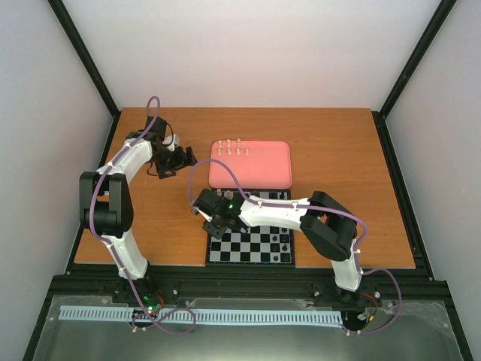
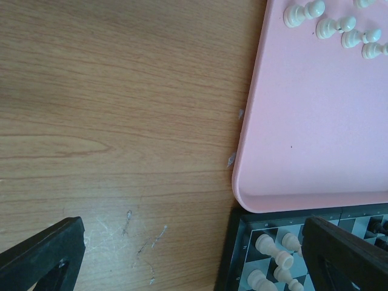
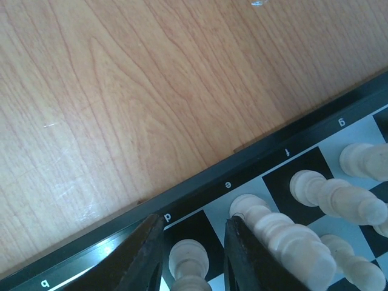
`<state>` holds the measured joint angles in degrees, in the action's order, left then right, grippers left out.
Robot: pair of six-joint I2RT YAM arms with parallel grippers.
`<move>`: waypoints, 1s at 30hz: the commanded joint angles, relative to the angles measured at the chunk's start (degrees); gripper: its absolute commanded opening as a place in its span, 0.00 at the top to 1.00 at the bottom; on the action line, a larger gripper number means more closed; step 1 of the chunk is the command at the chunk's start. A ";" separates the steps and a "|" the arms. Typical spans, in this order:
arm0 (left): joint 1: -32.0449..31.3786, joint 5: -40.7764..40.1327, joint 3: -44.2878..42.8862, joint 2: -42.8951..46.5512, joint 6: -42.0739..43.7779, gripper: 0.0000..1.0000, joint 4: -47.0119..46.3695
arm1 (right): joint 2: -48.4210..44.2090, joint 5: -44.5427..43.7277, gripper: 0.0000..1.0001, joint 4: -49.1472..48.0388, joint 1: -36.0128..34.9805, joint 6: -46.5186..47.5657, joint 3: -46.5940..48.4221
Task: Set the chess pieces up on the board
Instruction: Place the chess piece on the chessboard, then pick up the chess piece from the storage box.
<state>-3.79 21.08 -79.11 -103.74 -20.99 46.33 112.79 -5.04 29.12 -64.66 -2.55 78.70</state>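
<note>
The chequered board lies near the front, partly under my right arm. My right gripper hangs over its left edge. In the right wrist view the right gripper is open. Its jaws straddle a cream piece standing on the black d square, with a small gap on each side. More cream pieces stand in a row to the right. Several cream pieces remain on the pink tray. My left gripper is wide open over bare wood beside the tray's corner.
Black pieces stand along the board's right side. The pink tray touches the board's far edge. Cream pieces sit at the tray's far end. The board's dark border runs beside bare wood.
</note>
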 commanded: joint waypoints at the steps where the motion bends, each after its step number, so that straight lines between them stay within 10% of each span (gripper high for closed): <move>1: 0.39 0.39 -0.32 1.13 0.17 0.00 -0.36 | -0.54 1.42 0.69 0.41 -0.65 0.93 1.23; 19: 0.38 1.17 -0.77 1.71 0.11 0.00 0.05 | -15.22 -4.09 0.46 11.83 -0.09 -1.56 5.67; 30: 0.39 1.30 -1.19 1.62 0.17 0.00 0.32 | -0.93 -0.47 0.49 13.95 21.74 -3.89 24.93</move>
<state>-3.79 21.54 -79.11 -103.74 -20.99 46.41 104.20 -5.80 41.80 -49.82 -4.60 97.27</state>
